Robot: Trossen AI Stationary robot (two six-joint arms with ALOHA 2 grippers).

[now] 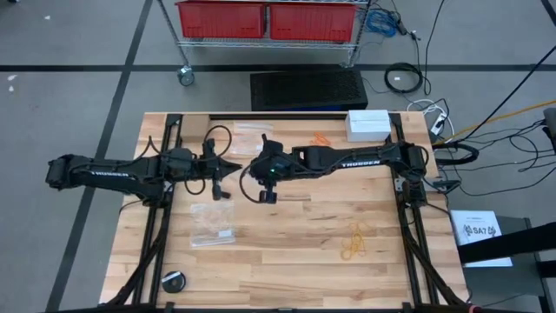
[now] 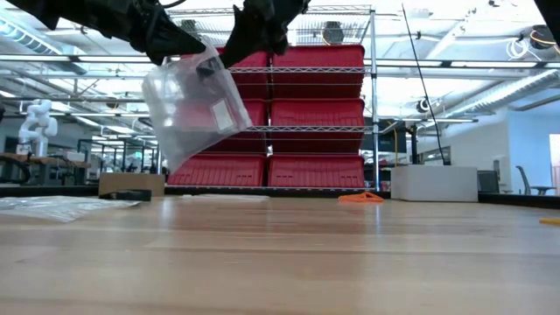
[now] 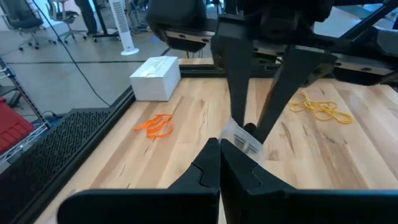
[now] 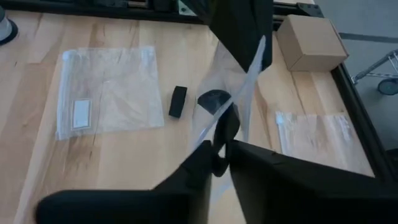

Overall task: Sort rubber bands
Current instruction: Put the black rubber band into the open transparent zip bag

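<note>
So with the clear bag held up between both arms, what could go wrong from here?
1. The left tool is shut on the clear bag, and the right tool pinches only its edge; a slip could let the bag swing or drop.
2. The black rubber bands seen through the raised bag could spill onto the table.

Wooden table carried: white box at 1 o'clock; orange rubber bands at 12; yellow-tan rubber bands at 4; clear bag at 8; round black object at 7.
</note>
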